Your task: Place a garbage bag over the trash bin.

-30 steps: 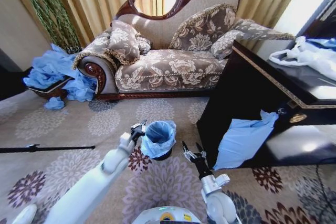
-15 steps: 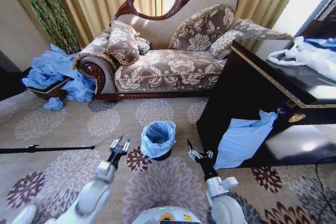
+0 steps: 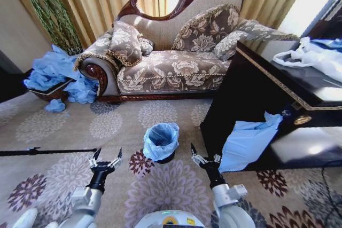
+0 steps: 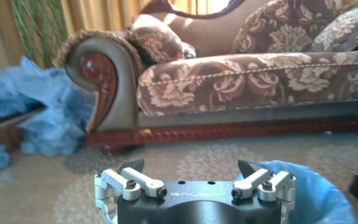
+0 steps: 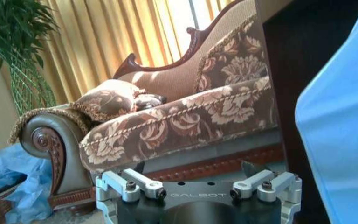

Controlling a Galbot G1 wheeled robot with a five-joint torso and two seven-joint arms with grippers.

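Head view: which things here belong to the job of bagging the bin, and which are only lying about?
Job: garbage bag lining the trash bin; left gripper and right gripper, both open, beside it.
Lying about: sofa, blue bag pile, white bag, cabinet.

Thin, wrinkly translucent plastic bag [image 3: 162, 138] lines the smooth black bin [image 3: 165, 158]; patterned cloth sofa [image 3: 171, 68] has glossy carved wood trim.

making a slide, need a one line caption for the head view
Blue garbage bag lining the black trash bin on the carpet, left gripper and right gripper open on either side, sofa behind.
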